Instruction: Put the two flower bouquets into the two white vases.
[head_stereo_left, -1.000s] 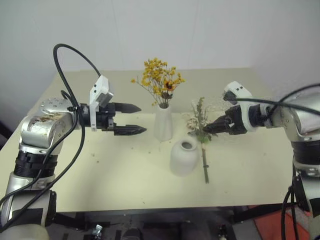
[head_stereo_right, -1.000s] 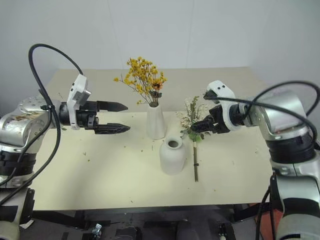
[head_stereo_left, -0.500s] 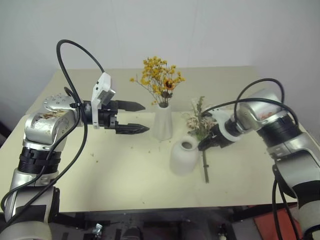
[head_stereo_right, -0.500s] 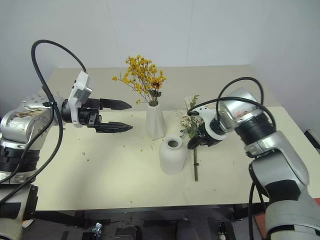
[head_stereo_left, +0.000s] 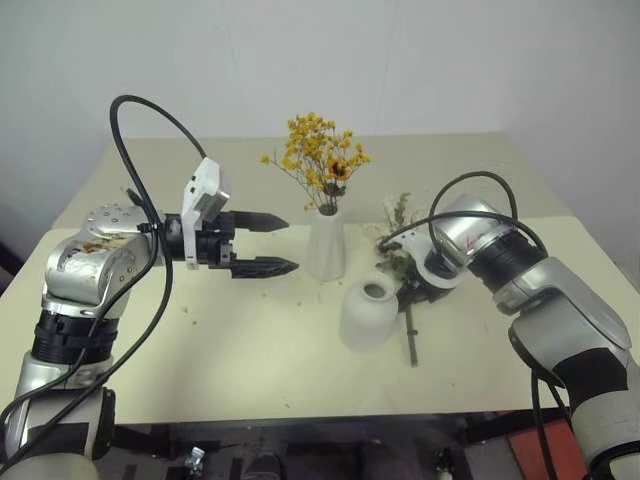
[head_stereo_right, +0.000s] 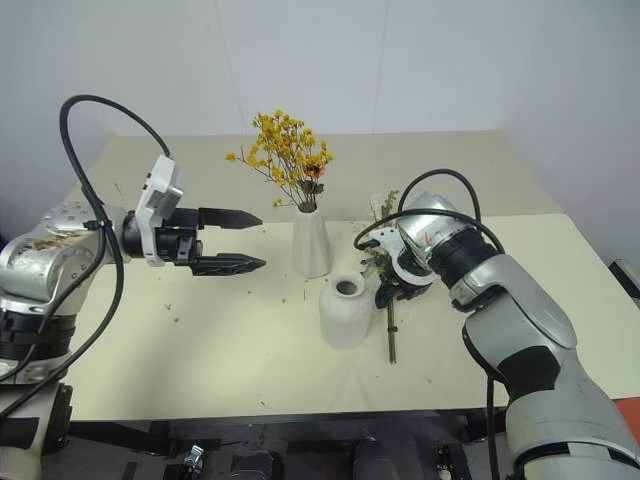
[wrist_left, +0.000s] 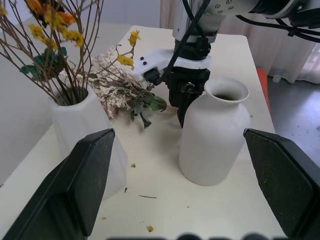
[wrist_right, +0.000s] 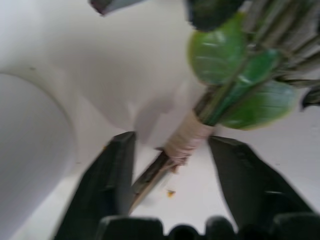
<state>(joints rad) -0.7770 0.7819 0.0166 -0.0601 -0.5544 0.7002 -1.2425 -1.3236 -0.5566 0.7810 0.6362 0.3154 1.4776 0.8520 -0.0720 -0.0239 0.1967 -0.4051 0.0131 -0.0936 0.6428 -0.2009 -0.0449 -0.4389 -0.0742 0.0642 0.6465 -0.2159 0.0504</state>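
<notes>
Cream counter (head_stereo_left: 250, 350) with two white vases. The tall tapered vase (head_stereo_left: 326, 245) holds the yellow bouquet (head_stereo_left: 318, 160), upright. The squat rounded vase (head_stereo_left: 368, 314) stands empty in front of it. The second bouquet (head_stereo_left: 400, 250), green-leaved with pale sprigs, lies flat on the counter just to the right of the squat vase. The right gripper (wrist_right: 172, 167) points steeply down with its fingers partly open astride this bouquet's wrapped stem, not clamped on it. The left gripper (head_stereo_left: 275, 244) hovers level, wide open and empty, left of the tall vase
</notes>
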